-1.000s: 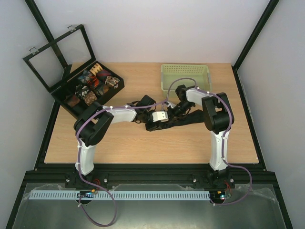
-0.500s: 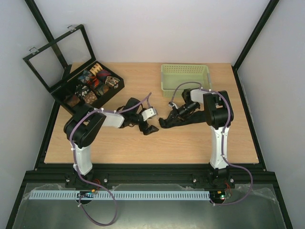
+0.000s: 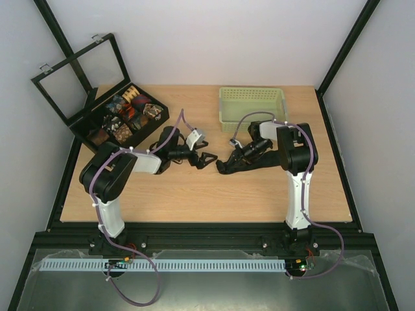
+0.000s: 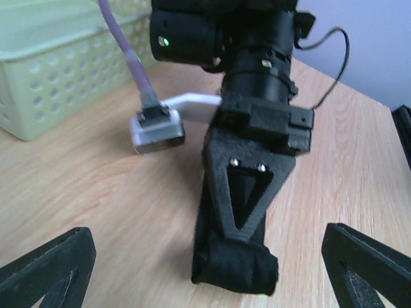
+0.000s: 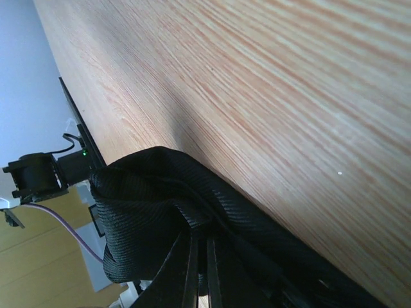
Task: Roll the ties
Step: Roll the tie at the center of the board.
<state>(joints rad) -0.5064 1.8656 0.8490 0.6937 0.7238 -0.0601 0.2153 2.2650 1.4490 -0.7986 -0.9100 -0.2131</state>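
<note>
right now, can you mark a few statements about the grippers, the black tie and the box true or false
1. The left gripper is open and holds nothing. True.
2. The right gripper is open and empty. False: it is shut on one end of the black tie, low over the table.
3. The black tie lies inside the green basket. False: it lies on the table, in front of the green basket.
4. The black box stands open, with rolled ties in its compartments. True.
</note>
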